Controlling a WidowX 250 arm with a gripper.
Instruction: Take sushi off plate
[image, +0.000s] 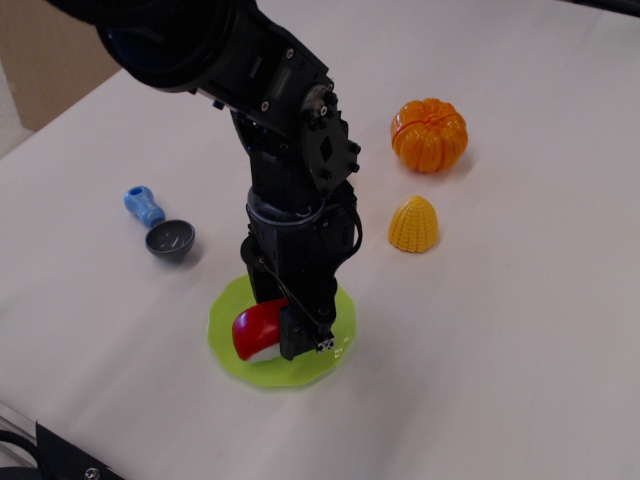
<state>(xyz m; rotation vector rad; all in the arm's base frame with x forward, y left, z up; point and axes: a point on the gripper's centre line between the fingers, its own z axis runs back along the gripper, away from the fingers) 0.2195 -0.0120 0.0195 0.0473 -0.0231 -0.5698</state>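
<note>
A single black robot arm reached down from the far left of a white table (520, 330) onto a lime-green plate (335, 345) with a wavy rim, which lay near the front of the scene. The sushi (256, 334), a toy piece with a glossy red top over a white rice base, sat on the left half of that plate, tipped so its red top faced left and toward the viewer. Its long axis could not be judged, because the arm covered its right end. The gripper (298, 340) stood directly against the right side of the sushi, low over the plate, so the sushi lay just to the claw's left and touching it. Only one dark finger (303, 332) showed clearly, and how far the claw was parted could not be told, nor whether it had truly closed on the sushi. It seemed likely that a grasp was under way, with the lift off the plate not yet made. Beyond the plate, well apart from it, were a toy ladle with a small grey bowl (169, 240) and a blue handle (143, 206) at the left, a yellow corn piece (414, 224) at the right, and an orange pumpkin (429, 134) farther off.
</note>
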